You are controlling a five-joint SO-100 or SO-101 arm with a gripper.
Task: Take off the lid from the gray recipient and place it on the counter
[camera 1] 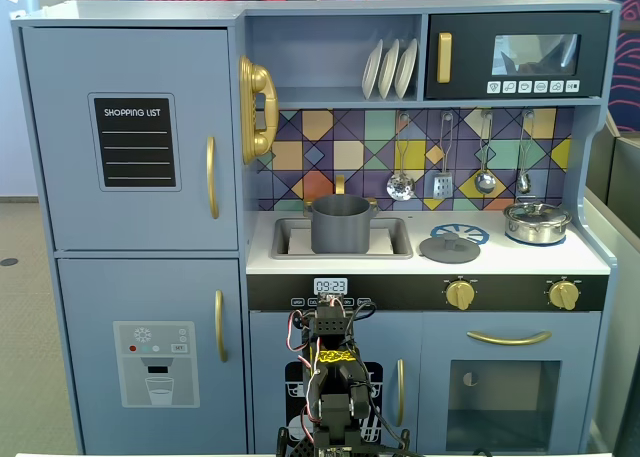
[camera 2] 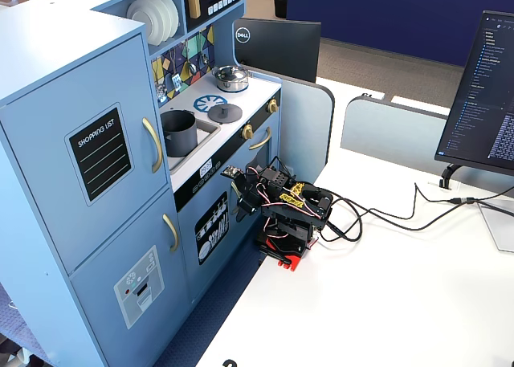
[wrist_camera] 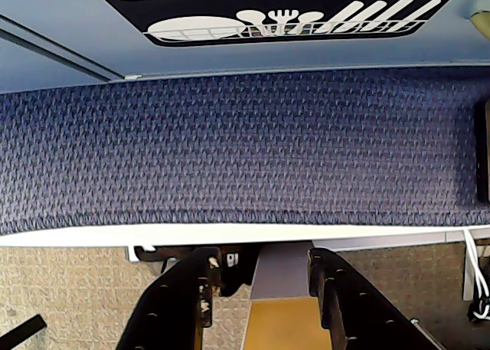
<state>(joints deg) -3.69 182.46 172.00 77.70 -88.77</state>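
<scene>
- Progress is being judged first from a fixed view facing the toy kitchen: the gray recipient (camera 1: 341, 225) is sitting uncovered in the inset sink, and the lid (camera 1: 450, 247) is lying flat on the counter (camera 1: 590, 260), just right of the sink and partly over the blue burner ring (camera 1: 466, 232). The shiny silver pot (camera 1: 537, 222) is standing further right with its own cover on. The arm is being seen folded low in front of the cabinet, well below the countertop; its jaws are not being made out from here.
- Nothing of the task's things is being shown in the wrist view. The gripper (wrist_camera: 264, 277) is entering from the bottom edge with its two dark fingers (wrist_camera: 184, 289) spread apart and nothing between them, and it is being pointed down at the blue carpet strip (wrist_camera: 245, 147) beside the dishwasher door print (wrist_camera: 291, 17).
- Placement is being confirmed from another fixed view, taken from the side: the recipient (camera 2: 178, 132) is standing open in the sink, the lid (camera 2: 200, 108) is resting on the counter (camera 2: 245, 96) beyond it, well apart from the arm, which is being held tucked on the white desk (camera 2: 385, 295).
- Removal and placement are both being judged complete; nothing further is appearing to be left beyond the arm resting.
</scene>
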